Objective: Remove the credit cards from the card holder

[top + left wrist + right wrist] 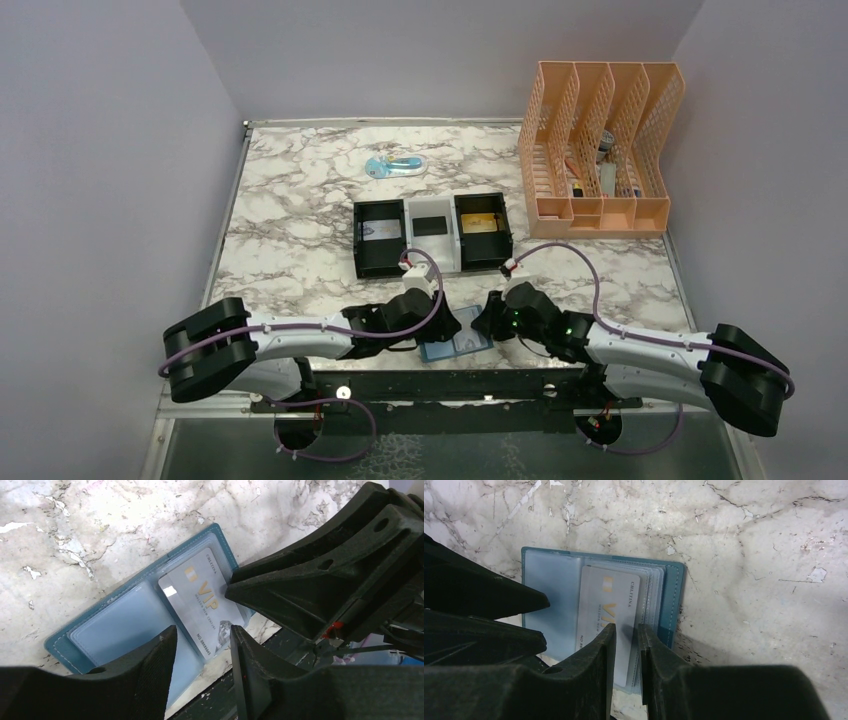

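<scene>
Card holder [455,348] lies open and flat at the near edge of the marble bench [300,200], between the two pincers. Teal cover, paler clear sleeves inside.

Writing: one pale card [200,607] lies on the right-hand sleeve stack. It reads "VIP" in gold, with "NO" and a number along the lower end. The small lines under "VIP" and along the edge are too fine to read.

Left pincer [203,632]: fingers apart, poised over the lower end of the card. Contact cannot be judged.

Right pincer [626,627]: fingers nearly together with a narrow slit, over the card's edge by the sleeves. Whether it nips anything, I cannot tell. The left wrist view shows its tip touching the card's long edge.

Top view only: a black-and-white tray [433,262] stands beyond the holder, with a pale card [380,230] in its left bin and a gold card [480,223] in its right. An orange file rack [598,150] is at far right.
</scene>
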`<state>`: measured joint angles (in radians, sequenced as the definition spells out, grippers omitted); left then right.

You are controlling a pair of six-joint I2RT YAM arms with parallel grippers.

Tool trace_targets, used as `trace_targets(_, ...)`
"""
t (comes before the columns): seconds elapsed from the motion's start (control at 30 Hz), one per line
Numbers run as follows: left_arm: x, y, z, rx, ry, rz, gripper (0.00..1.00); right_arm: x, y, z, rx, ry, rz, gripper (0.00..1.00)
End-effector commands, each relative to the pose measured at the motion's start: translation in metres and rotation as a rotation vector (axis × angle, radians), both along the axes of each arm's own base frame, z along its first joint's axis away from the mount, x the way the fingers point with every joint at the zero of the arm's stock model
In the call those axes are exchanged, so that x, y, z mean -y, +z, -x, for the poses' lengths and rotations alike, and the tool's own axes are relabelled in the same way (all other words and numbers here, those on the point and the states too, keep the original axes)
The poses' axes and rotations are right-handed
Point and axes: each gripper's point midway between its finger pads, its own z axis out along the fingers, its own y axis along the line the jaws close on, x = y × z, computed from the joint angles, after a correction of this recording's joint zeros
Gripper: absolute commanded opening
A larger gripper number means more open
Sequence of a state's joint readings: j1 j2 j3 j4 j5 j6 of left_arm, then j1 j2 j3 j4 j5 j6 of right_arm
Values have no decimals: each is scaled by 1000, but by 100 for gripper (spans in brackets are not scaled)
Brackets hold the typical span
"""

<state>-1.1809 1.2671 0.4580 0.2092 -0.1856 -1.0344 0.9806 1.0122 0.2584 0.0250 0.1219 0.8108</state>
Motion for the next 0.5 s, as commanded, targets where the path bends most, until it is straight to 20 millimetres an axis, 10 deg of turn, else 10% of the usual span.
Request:
trace_targets(0.0,0,-3,-3,4,48,13,45,-1,0,1,-16,-12,-11,23)
trace_targets(0.47,-6,-22,2,-28,61,-27,43,-6,11,9,3,50,-65,20)
